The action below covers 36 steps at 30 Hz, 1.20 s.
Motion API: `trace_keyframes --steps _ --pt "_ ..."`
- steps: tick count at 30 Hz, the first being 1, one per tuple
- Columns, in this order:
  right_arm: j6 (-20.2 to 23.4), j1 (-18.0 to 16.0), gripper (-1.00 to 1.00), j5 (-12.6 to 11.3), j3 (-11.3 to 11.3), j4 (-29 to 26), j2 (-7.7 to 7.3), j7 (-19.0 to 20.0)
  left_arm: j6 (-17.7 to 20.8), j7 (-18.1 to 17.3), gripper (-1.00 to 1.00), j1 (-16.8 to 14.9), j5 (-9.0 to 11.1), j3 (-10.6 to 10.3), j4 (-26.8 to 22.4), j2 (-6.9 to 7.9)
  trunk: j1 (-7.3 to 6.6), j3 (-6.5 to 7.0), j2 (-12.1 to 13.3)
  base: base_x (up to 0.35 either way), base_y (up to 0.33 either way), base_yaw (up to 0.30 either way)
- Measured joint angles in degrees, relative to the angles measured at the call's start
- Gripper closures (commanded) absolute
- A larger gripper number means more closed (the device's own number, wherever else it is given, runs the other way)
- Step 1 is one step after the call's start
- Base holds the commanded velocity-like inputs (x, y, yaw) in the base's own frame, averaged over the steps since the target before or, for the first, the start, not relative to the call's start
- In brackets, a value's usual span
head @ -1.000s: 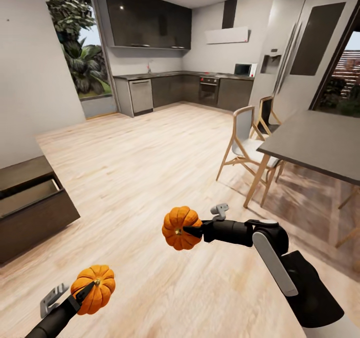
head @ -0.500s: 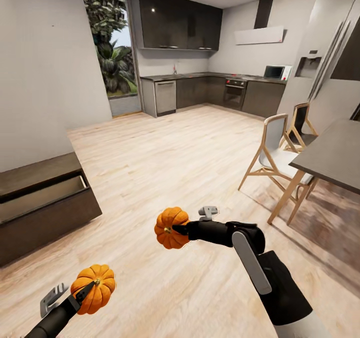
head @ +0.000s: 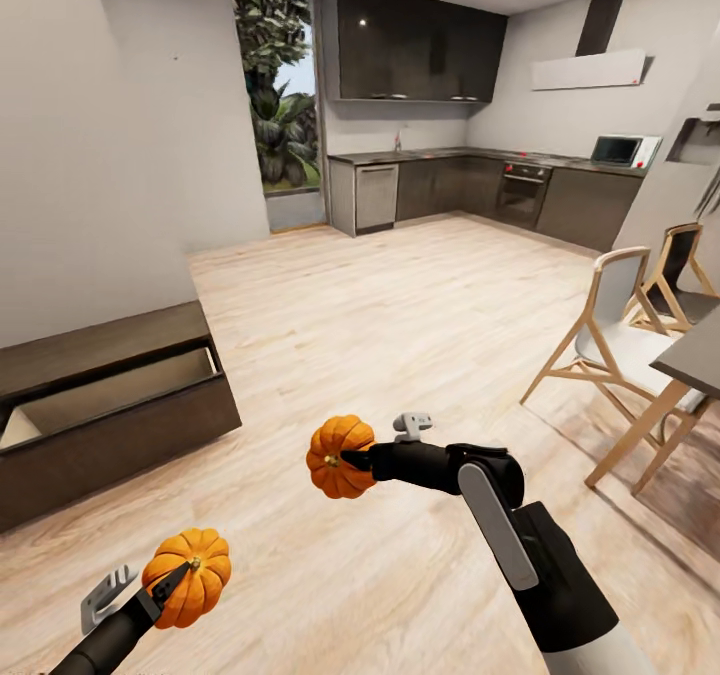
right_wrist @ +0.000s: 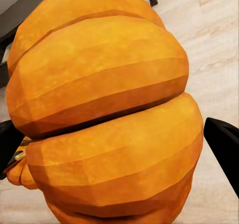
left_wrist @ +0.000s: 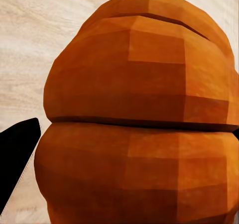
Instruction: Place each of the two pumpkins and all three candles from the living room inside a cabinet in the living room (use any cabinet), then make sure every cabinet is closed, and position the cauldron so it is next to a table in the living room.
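My left gripper (head: 180, 577) is shut on a bright-orange ribbed pumpkin (head: 192, 575) at the lower left of the head view; up close it is the orange pumpkin (left_wrist: 139, 114) in the left wrist view. My right gripper (head: 345, 458) is shut on the second pumpkin (head: 335, 452), held above the wood floor mid-frame; its ribs (right_wrist: 104, 114) loom large in the right wrist view between two black fingers (right_wrist: 224, 144). The dark-brown cabinet (head: 110, 425) stands at the left against the wall, with one drawer pulled out and its pale interior (head: 110, 391) showing.
Pale wood floor (head: 400, 335) stretches ahead to a dark kitchen (head: 480, 185) at the back. A wooden chair (head: 610, 335) and the corner of a dark dining table (head: 695, 360) stand at the right. A tall window (head: 280, 95) is behind the cabinet wall.
The camera has swung left: the kitchen, chairs and dining table slid right, and more of the cabinet came into view. Both grippers still hold their pumpkins.
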Motion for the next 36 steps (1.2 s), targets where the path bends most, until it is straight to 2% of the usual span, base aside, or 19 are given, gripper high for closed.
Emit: trace_keyframes --steps 9,13,23,25,26,27,29,32,36 --pt "-0.1 0.0 1.00 0.1 0.1 0.0 0.19 -0.2 0.0 0.0 1.00 0.0 0.0 0.0 0.0 0.00 -1.98 1.62 3.6 0.152 0.000 0.282" --pt "-0.7 0.1 1.00 -0.3 0.2 0.4 0.16 0.1 0.1 -0.1 1.00 0.0 0.3 0.0 0.0 0.00 -2.86 2.34 5.2 0.154 0.003 0.081" --pt "-0.9 0.2 1.00 -0.1 0.4 0.9 0.28 -0.2 0.0 0.0 1.00 0.0 0.2 0.0 0.9 0.10 -2.86 2.36 5.2 0.233 0.144 0.008" --pt "-0.9 0.2 1.00 0.1 1.5 0.9 0.30 -0.3 0.0 0.0 1.00 0.0 0.3 0.0 1.1 0.15 -2.86 2.43 5.2 0.261 0.209 0.001" --pt "-0.9 0.2 1.00 0.3 3.3 1.0 0.31 -0.4 0.0 -0.1 1.00 0.0 0.3 0.0 1.4 0.25 -2.86 2.50 5.2 0.262 0.215 0.000" --pt "-0.9 0.2 1.00 -0.9 3.9 1.0 0.33 -0.3 0.0 -0.2 1.00 0.0 0.4 0.0 1.5 0.27 -2.86 2.58 5.2 0.262 0.218 0.000" --pt "-0.9 0.2 1.00 0.4 5.3 1.0 0.32 -0.4 0.0 -0.4 1.00 0.0 0.5 0.1 1.8 0.34 -2.86 2.75 5.2 0.263 0.221 0.000" --pt "-0.9 0.2 1.00 0.2 5.7 1.0 0.33 -0.4 0.0 -0.1 1.00 -0.1 0.3 0.0 2.0 0.24 -2.86 3.02 5.2 0.263 0.223 0.000" --pt "-0.9 0.2 1.00 0.2 5.9 1.1 0.33 -0.4 -0.2 0.0 1.00 -0.4 0.1 -2.0 2.8 0.17 -2.86 3.39 5.2 0.263 0.223 0.000"
